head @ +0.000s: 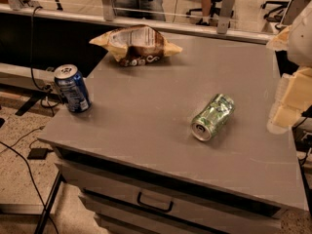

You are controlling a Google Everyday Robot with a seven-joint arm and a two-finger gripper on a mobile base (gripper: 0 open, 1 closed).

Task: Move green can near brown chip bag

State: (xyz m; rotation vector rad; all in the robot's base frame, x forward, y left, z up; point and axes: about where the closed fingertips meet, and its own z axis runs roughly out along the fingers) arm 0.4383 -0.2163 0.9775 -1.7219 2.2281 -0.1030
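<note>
The green can [213, 117] lies on its side on the grey cabinet top [146, 116], right of the middle, with its silver end facing the front. The brown chip bag [136, 45] lies crumpled at the back left of the top, well apart from the can. My gripper [291, 97] shows as pale blocky parts at the right edge of the view, above the cabinet's right side and to the right of the green can, not touching it. It holds nothing that I can see.
A dark blue can [72, 88] stands upright at the left front corner of the top. Drawers with a handle [155, 202] sit below the front edge. Cables run across the floor on the left. A railing and office chairs stand behind.
</note>
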